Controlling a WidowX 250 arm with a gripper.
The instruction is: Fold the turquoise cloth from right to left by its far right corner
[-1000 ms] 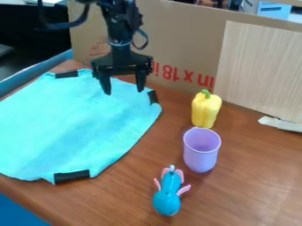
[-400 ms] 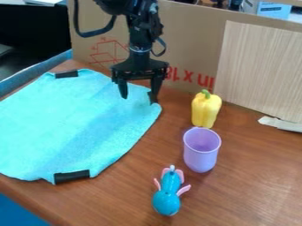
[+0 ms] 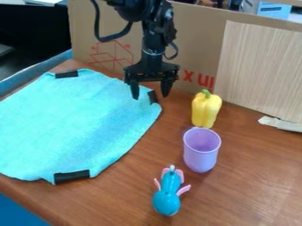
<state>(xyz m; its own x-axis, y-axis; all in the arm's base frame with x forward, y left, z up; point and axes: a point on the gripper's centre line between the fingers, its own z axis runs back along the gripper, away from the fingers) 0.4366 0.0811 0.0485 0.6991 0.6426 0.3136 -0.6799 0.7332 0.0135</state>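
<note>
Has its two jaws spread wide apart on the black gripper (image 3: 150, 96), with a black strip (image 3: 152, 96) in sight between them. Hangs down from the top of the view over the far right edge of the turquoise cloth (image 3: 70, 126). Spreads across the left side of the brown table (image 3: 236, 194), in the case of that cloth, with one more dark strip (image 3: 71, 176) at its near edge and another at its far edge.

Stands to the right of the gripper and a little nearer, as a yellow bell pepper (image 3: 205, 110) with its green stem up. Stands upright just on the near side of the pepper, as a lilac cup (image 3: 200, 160) with its mouth up. Lies nearer again and a little left of the cup, as a blue toy (image 3: 167, 202) with pink parts. Rises behind everything, as a cardboard sheet (image 3: 198, 48), with a pale wood-grain panel (image 3: 259, 66) against its right part.
</note>
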